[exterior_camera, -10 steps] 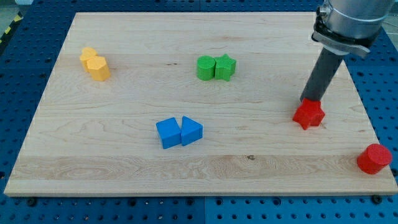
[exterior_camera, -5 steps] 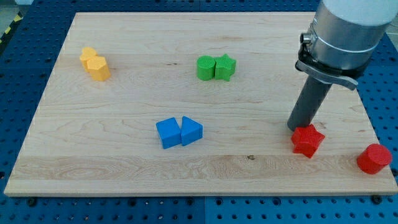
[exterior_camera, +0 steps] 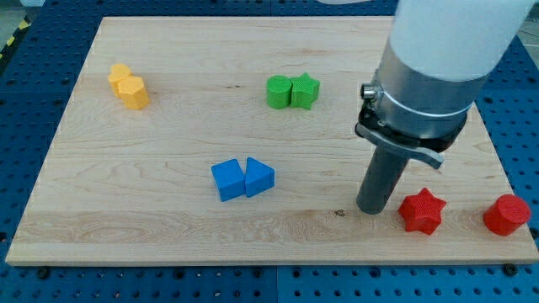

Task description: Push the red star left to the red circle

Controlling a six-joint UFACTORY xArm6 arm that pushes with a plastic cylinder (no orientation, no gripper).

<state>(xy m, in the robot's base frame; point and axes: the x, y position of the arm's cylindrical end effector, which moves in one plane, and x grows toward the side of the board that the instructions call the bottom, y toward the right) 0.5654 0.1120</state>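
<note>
Bench (exterior_camera: 168,210) of pale wood holds everything. Red plastic star (exterior_camera: 419,210) sits near the front right, well apart from the red plastic circle (exterior_camera: 506,215) to its right. My tip (exterior_camera: 370,210), with no claw, rests just left of the star. Joining them remains undone.

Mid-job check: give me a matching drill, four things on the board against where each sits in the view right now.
Things:
1. red star
2. red circle
3. my tip
4. yellow blocks

Places:
A. upper left of the board
B. just left of the red star
C. board's lower right edge
D. between my tip and the red circle

Pairs: 1-D, 2-C, 3-B, 4-A
</note>
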